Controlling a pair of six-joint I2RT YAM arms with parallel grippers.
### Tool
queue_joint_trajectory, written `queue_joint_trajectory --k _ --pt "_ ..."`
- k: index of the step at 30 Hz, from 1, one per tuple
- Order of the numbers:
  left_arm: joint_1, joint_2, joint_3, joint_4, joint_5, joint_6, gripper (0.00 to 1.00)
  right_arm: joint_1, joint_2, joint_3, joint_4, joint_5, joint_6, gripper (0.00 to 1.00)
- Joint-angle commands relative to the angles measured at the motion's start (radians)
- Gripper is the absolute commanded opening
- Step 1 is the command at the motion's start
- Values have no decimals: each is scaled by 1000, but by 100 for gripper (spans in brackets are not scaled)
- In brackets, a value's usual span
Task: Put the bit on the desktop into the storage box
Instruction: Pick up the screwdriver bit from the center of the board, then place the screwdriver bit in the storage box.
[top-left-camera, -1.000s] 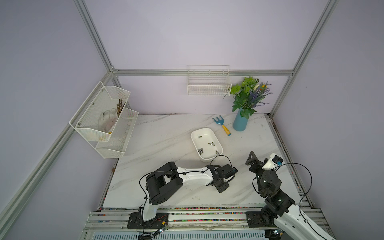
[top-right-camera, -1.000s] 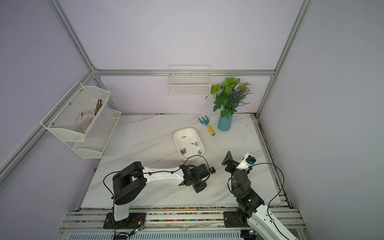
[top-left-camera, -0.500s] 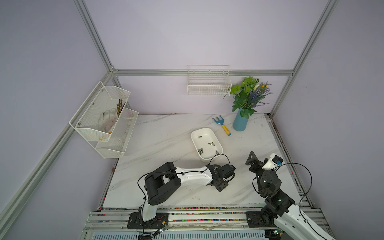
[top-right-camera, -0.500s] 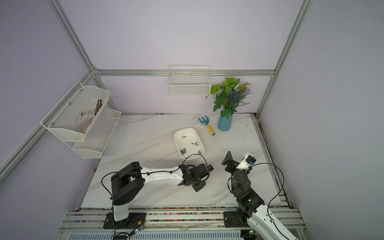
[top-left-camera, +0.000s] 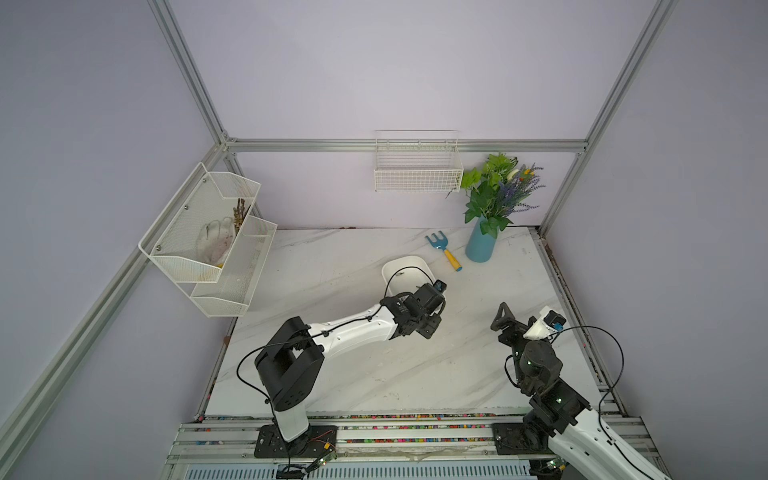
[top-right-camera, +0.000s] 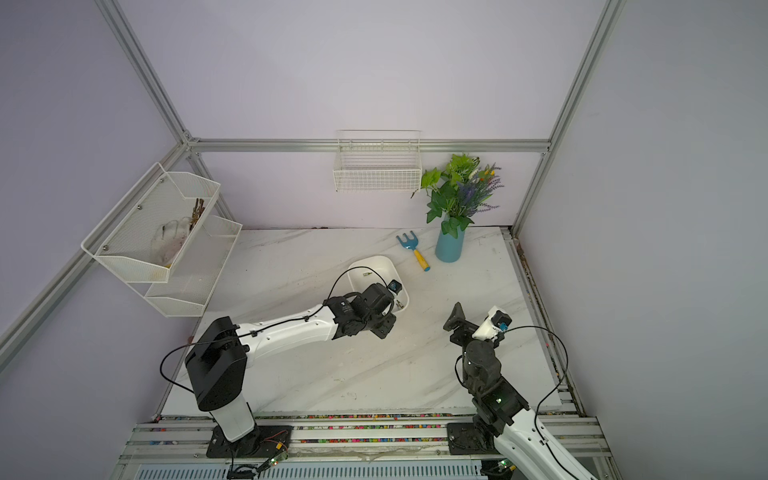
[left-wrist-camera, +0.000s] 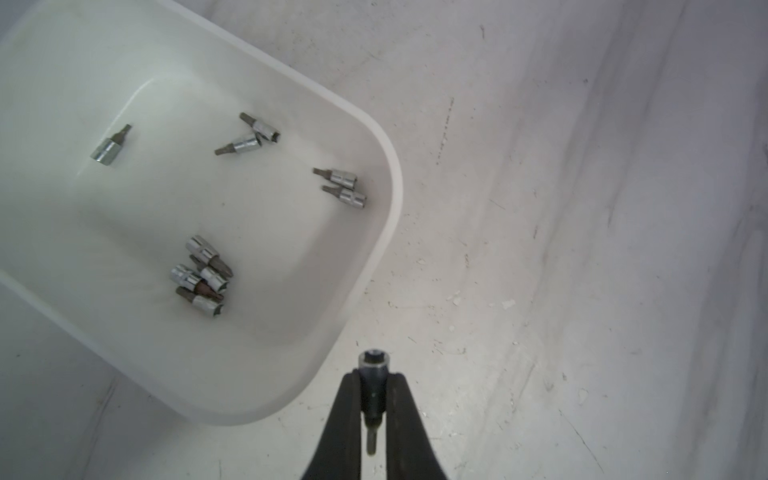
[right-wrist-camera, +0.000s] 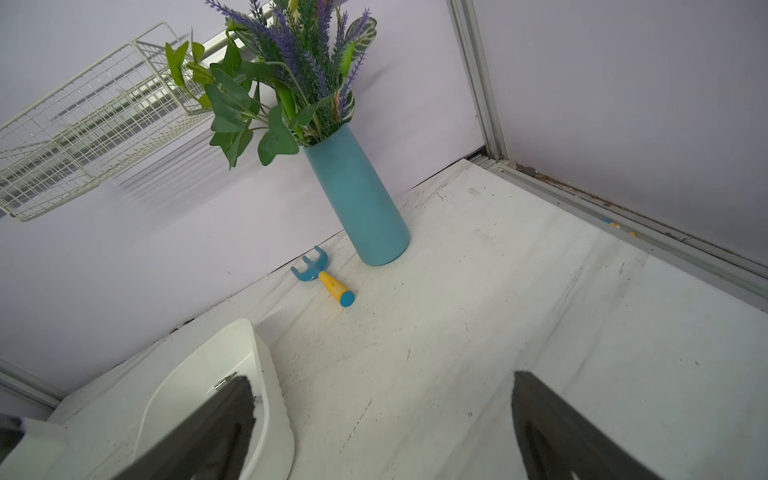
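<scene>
Small silver steel bit (left-wrist-camera: 373, 384), pinched lengthwise in the left pincer (left-wrist-camera: 374, 378), with the black fingers (left-wrist-camera: 347, 419) pressed against both its sides. Long axis in line with the fingers: wide socket end out past the fingertips, thin driver tip back toward the wrist. Seen in the left wrist view against the white marble counter (left-wrist-camera: 582, 249), just outside the rounded corner of the plain white plastic storage box (left-wrist-camera: 395, 178), not over its floor.

Inside the box, more silver bits (left-wrist-camera: 338, 178) lying flat: one alone, two pairs, a small heap. In both top views, left arm (top-left-camera: 353, 330) (top-right-camera: 286, 330) reaching over the near end of the box (top-left-camera: 405, 264) (top-right-camera: 370, 264).

Off to the side, right pincer (right-wrist-camera: 380, 376) spread wide, gripping nothing, apart from the box.

Beyond the box, a blue-and-yellow toy rake (top-left-camera: 442, 251) lying flat, just beside a tall blue vase (top-left-camera: 480, 245) of green and purple plants.
</scene>
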Motion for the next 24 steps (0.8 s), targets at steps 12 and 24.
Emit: queue_joint_trajectory --k 12,24 --pt "175 151 121 184 46 -12 12 -4 8 -13 4 -8 3 100" --pt "192 105 82 243 56 -44 69 -4 21 -13 16 -28 -5 100"
